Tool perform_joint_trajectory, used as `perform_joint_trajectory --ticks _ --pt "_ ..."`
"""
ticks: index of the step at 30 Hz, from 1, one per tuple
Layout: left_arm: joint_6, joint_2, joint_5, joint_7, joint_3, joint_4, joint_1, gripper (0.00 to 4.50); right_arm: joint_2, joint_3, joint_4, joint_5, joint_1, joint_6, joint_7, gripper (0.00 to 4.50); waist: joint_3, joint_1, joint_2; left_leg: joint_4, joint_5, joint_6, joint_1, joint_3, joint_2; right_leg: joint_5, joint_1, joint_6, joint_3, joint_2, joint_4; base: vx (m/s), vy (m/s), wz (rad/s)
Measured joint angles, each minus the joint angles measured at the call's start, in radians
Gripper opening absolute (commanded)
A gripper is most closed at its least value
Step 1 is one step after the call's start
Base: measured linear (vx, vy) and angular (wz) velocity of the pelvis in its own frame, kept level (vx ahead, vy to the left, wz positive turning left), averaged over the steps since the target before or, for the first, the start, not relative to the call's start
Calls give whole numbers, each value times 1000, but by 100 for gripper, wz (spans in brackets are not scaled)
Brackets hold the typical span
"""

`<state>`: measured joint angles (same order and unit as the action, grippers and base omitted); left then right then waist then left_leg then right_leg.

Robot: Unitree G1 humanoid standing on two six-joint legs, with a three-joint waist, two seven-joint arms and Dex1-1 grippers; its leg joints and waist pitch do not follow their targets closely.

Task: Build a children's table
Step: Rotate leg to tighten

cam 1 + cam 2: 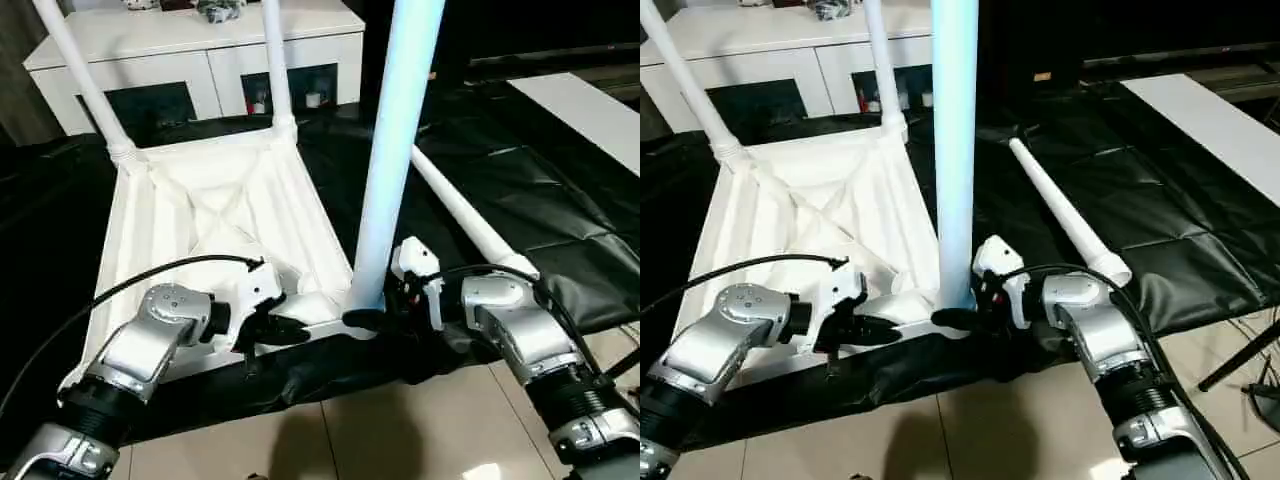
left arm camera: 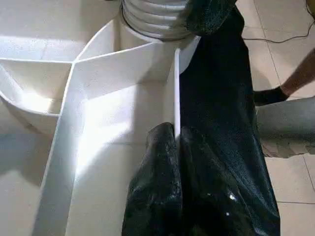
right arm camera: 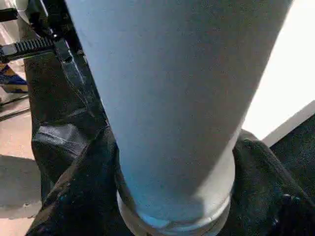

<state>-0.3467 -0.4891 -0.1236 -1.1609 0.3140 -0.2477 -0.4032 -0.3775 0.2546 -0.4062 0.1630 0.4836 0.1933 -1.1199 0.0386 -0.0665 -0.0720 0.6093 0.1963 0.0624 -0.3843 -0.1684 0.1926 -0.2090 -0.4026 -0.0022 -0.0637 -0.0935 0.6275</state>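
Observation:
The white tabletop (image 1: 210,215) lies upside down on the black-covered table. Two white legs (image 1: 85,80) (image 1: 277,70) stand in its far corner sockets. A third leg (image 1: 395,150) stands upright in the near right corner socket. My right gripper (image 1: 372,318) is closed around its base, one black finger (image 3: 83,172) on each side of the tube. A fourth leg (image 1: 465,215) lies loose on the black cover to the right. My left gripper (image 1: 285,330) is shut on the tabletop's near rim (image 2: 174,88), which sits pinched between its fingers (image 2: 157,162).
A white cabinet (image 1: 190,40) with dark glass doors stands behind the black-covered table (image 1: 520,170). A white board (image 1: 590,110) lies at the far right. Tiled floor (image 1: 400,430) runs along the near edge. Part of a person (image 2: 295,81) shows beside the table.

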Motion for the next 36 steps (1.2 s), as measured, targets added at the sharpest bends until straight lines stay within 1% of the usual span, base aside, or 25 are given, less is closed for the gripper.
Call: perform_joint_trajectory --ticks 2,5,8,11,13,15,17,19,20,21,24,27,28,29,30,32,33,35,36 --pt "0 0 0 0 0 0 0 0 5 -4 0 0 -1 1 6 273 0 0 0 0 0 0 0 0 0 0 0 0 0 0 0 0 0 0" --pt "0 4 2 14 -5 -4 0 0 30 -15 -11 0 -3 1 40 272 0 5 0 1 0 0 1 0 0 0 0 0 0 0 1 0 0 0" --pt "0 41 9 71 -32 -35 -5 0 88 -56 -55 -2 -1 1 154 272 0 15 1 1 1 6 1 0 0 1 0 -1 0 0 2 0 0 0" --pt "-3 105 35 175 -46 -95 -44 0 166 -104 -122 -17 31 5 351 272 0 34 1 1 0 8 2 0 0 4 0 -1 1 0 3 0 0 0" --pt "-12 139 49 238 -47 -124 -67 0 213 -130 -150 -30 43 12 480 272 0 40 1 0 -1 8 2 0 1 4 0 -1 1 1 3 0 0 0" --pt "-26 177 61 304 -50 -145 -88 0 253 -142 -179 -43 63 11 592 272 -1 40 1 -2 -1 8 2 0 1 4 0 -1 1 1 2 0 0 0" --pt "-51 236 83 394 -54 -185 -125 0 294 -177 -224 -62 91 4 733 272 -2 36 -1 -1 -1 9 5 0 1 4 1 -1 1 1 2 0 0 0" --pt "-75 313 93 502 -66 -240 -164 0 342 -212 -295 -78 130 -24 888 271 -2 32 -2 -1 -1 9 7 -1 -1 4 3 -1 2 0 2 0 0 0" --pt "-81 336 101 537 -68 -251 -174 0 353 -226 -320 -86 146 -30 940 271 -2 31 -3 -1 -1 9 7 -1 -1 4 3 -1 2 0 1 0 0 0" --pt "-84 361 105 574 -68 -276 -191 0 371 -227 -360 -98 164 -57 1008 271 -3 29 -4 -2 -1 9 7 -1 -1 4 4 -1 2 0 0 0 0 0" --pt "-83 391 119 621 -68 -297 -206 0 404 -247 -426 -104 197 -100 1108 271 -4 27 -5 -3 -1 8 7 -1 -2 4 5 -1 2 -1 -3 0 0 0" --pt "-81 400 120 638 -68 -307 -214 0 418 -269 -469 -102 220 -130 1131 271 -4 26 -5 -4 -1 8 6 -1 -2 4 4 -1 2 -1 -3 0 0 0" --pt "-81 400 120 639 -68 -307 -214 0 419 -276 -473 -100 221 -137 1125 327 -4 26 -5 -4 -1 8 6 -1 -2 4 4 -1 2 -1 -3 0 0 0" --pt "-79 399 120 639 -68 -306 -214 0 420 -282 -477 -99 221 -144 1118 327 -4 26 -5 -4 -1 8 6 -1 -2 4 4 -1 2 -1 -4 0 0 0" --pt "-75 397 121 640 -68 -306 -213 0 423 -287 -480 -94 221 -153 1107 343 -4 27 -5 -4 -1 8 6 -1 -2 4 4 -1 2 -1 -4 0 0 0" --pt "-65 380 122 647 -76 -307 -212 0 440 -286 -487 -89 220 -162 1087 359 -3 38 -5 -4 -1 8 3 -1 -1 5 3 0 2 0 -3 0 0 0" --pt "-59 374 122 646 -79 -307 -209 0 442 -286 -502 -84 220 -164 1071 368 -3 41 -5 -5 -1 8 1 -1 -1 5 2 0 0 0 -4 0 0 0" --pt "-36 358 121 625 -79 -292 -192 0 439 -284 -505 -79 220 -174 1036 385 -3 43 -5 -6 -1 8 1 -1 0 5 1 0 0 1 -3 0 0 0" --pt "-29 343 120 603 -79 -278 -181 0 431 -278 -505 -77 220 -178 999 385 -3 42 -5 -7 -1 8 1 0 1 5 0 0 0 1 -3 0 0 0"
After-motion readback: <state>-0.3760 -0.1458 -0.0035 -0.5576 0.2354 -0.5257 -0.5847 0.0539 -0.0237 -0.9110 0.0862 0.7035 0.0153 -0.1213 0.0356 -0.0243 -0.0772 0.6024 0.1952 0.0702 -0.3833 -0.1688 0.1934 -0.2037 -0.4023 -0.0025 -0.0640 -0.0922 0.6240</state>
